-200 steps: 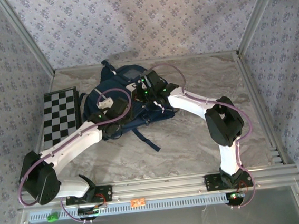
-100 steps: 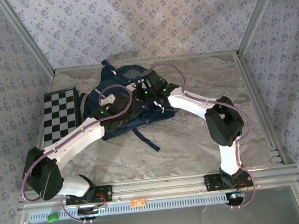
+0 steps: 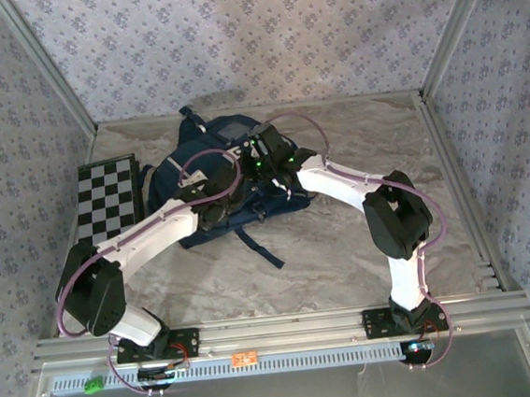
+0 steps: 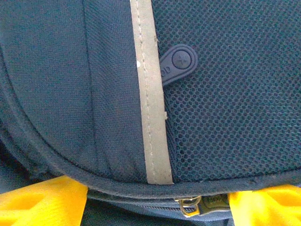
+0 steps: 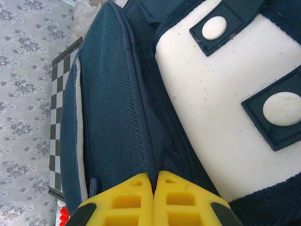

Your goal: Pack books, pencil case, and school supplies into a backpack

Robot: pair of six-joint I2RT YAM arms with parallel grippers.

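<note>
Well off to the left of our left gripper (image 4: 155, 209), a flat black-and-white checkered board (image 3: 106, 209) lies on the pale marble-patterned tabletop (image 3: 326, 249), near the large navy blue fabric backpack (image 3: 230, 131). The left gripper hangs low over the backpack's left half, released. Its yellow fingers (image 4: 42, 202) stand wide apart, and across the gap between them lie the backpack's piped seam and a brass-coloured zipper slider (image 4: 188, 205). Ahead of those fingers a grey reflective stripe (image 4: 150, 117) runs away from the gripper, with plain navy cloth on its left and a dark mesh panel (image 4: 235, 117) on its right. A rounded navy rubber pull tab (image 4: 178, 63) pokes out from under the stripe onto the mesh. Close to the right, our right gripper (image 5: 154, 175) sits at the backpack's middle, clenched, with its two yellow fingers pressed flat together and their tips against a ridge of navy fabric. Whether any cloth is caught between them we cannot tell. Ahead and to the right of it spreads a white patch (image 5: 211, 103) carrying dark square tabs with pale round studs (image 5: 214, 27).
</note>
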